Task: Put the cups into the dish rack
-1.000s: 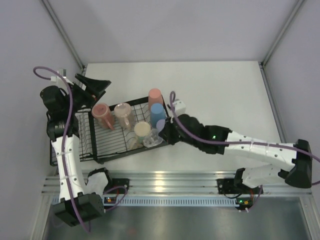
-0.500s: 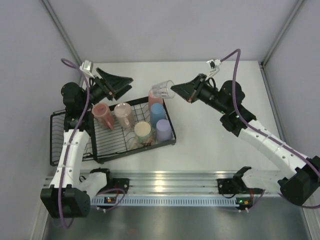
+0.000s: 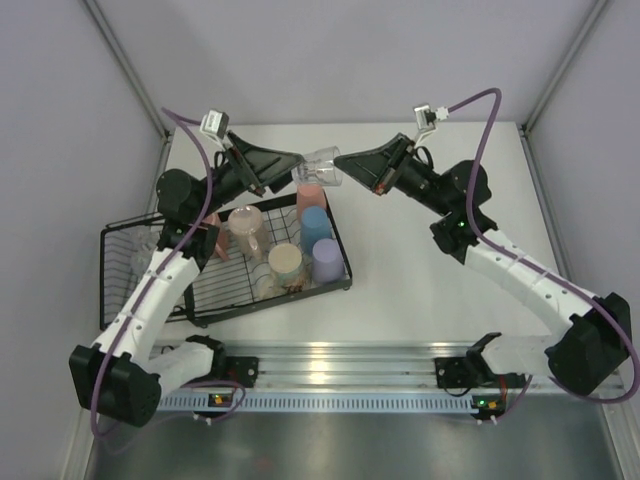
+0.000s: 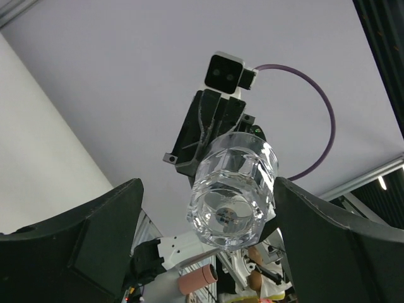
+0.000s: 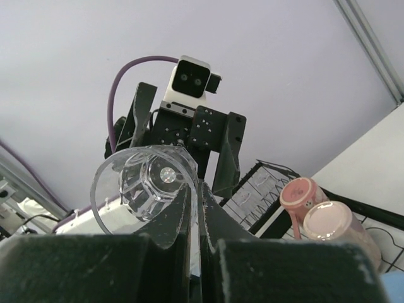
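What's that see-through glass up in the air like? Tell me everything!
The clear glass is small, see-through and empty, with a thick, faceted bottom. It lies sideways in the air near the far edge of the dish rack. The right gripper pinches its rim. Its bottom points at the left gripper, whose open fingers flank it.

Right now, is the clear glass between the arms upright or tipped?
Tipped sideways: glass hangs midair, rim pinched by right gripper, base toward the open left gripper.
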Robot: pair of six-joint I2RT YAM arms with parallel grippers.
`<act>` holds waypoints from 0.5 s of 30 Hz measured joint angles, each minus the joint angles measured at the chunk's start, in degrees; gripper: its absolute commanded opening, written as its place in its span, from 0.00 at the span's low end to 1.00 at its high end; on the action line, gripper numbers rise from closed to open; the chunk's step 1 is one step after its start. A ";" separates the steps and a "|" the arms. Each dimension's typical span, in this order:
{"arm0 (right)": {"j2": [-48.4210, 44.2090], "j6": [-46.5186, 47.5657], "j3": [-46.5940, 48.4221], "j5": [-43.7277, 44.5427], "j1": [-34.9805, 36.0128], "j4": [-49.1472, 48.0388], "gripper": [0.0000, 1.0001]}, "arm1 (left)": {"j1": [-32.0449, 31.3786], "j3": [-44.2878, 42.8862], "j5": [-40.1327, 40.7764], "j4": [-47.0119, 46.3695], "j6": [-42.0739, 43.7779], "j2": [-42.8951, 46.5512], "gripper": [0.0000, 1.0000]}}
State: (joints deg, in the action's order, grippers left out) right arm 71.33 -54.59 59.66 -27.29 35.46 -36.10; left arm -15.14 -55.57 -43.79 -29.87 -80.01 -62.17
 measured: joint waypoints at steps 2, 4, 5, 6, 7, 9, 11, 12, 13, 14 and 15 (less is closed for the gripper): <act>0.26 -0.74 0.00 -0.15 0.00 -1.11 0.00 | -0.83 0.26 0.79 -2.19 -0.55 0.13 0.89; 0.28 -1.27 -0.02 -0.33 -0.02 -2.23 0.00 | -1.11 0.70 1.31 -3.85 -1.09 0.31 0.89; 0.28 -1.60 -0.04 -0.39 -0.02 -2.80 0.00 | -1.14 0.87 1.55 -4.50 -1.29 0.42 0.89; 0.28 -1.75 -0.20 -0.42 -0.02 -3.67 0.00 | -1.16 1.05 1.75 -4.87 -1.38 0.52 0.88; 0.28 -2.12 -0.50 -0.44 -0.07 -4.52 0.00 | -1.18 1.16 1.97 -5.25 -1.44 0.59 0.88; 0.28 -2.80 -1.14 -0.55 -0.26 -5.79 0.00 | -1.33 1.57 2.54 -6.12 -1.53 0.79 0.87; 0.35 -3.67 -1.25 -0.68 -0.57 -6.34 0.00 | -1.62 2.05 2.97 -6.47 -1.55 0.94 0.85; 0.37 -3.89 -1.29 -0.85 -0.76 -6.71 0.00 | -1.81 2.25 3.23 -6.67 -1.57 0.94 0.83; 0.39 -4.17 -1.46 -0.85 -0.85 -7.23 0.00 | -1.99 2.45 3.58 -6.99 -1.60 0.94 0.82; 0.44 -4.46 -1.75 -0.87 -0.96 -7.69 0.00 | -2.16 2.49 3.87 -7.15 -1.60 0.94 0.82; 0.57 -4.72 -1.99 -0.94 -1.03 -8.07 0.00 | -2.43 2.54 4.15 -7.32 -1.55 0.94 0.82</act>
State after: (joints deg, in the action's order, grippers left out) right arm 71.90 -59.31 57.67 -28.23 34.44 -44.16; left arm -17.56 -53.04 -39.64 -37.19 -81.56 -61.23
